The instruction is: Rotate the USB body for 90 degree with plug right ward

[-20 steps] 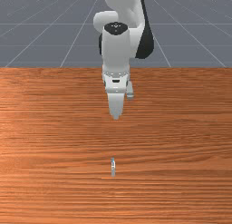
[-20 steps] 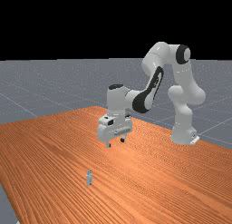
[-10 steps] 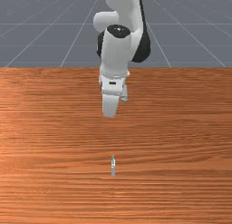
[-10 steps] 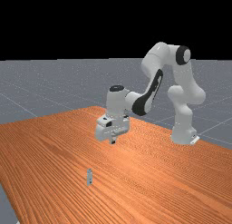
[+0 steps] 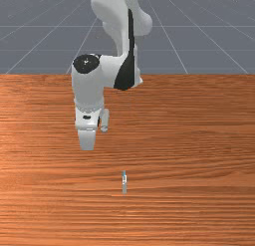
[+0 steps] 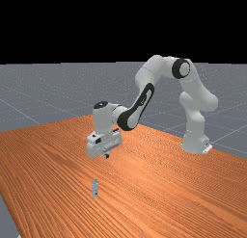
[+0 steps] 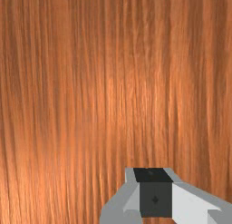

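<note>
USB body (image 5: pixel 124 183), 1: near, on worktop (image 5: pixel 189 140) | fingers (image 7: pixel 155 191): closed together, empty | done: apparently 0 | left: grasp, 90-degree turn

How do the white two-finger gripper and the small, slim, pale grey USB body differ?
The gripper is far bulkier than the small, slim USB body. The gripper hangs above the orange-brown wooden table; the USB body rests on it. Both are pale.
</note>
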Available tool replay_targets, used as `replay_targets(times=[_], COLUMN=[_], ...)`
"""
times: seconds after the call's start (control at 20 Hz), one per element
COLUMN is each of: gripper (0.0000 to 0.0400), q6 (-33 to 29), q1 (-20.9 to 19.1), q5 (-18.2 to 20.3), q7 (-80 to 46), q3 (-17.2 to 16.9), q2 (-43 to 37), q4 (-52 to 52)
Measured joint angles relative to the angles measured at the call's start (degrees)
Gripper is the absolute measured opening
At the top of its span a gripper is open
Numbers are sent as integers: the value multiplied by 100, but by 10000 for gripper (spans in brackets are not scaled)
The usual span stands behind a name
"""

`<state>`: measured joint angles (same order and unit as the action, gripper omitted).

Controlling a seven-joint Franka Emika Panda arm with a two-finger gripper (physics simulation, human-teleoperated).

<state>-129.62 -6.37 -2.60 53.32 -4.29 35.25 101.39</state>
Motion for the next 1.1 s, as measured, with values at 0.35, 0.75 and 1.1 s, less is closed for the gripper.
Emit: replay_targets(times=[0.35,0.75,1.1], gripper=[0,0,0], q6=[-528,709,646], q1=[-18,-10,413], q5=[60,99,151], q7=[-39,-71,-749], q3=[43,85,116], q2=[890,2120,2112], q4=[-515,-2883,-2850])
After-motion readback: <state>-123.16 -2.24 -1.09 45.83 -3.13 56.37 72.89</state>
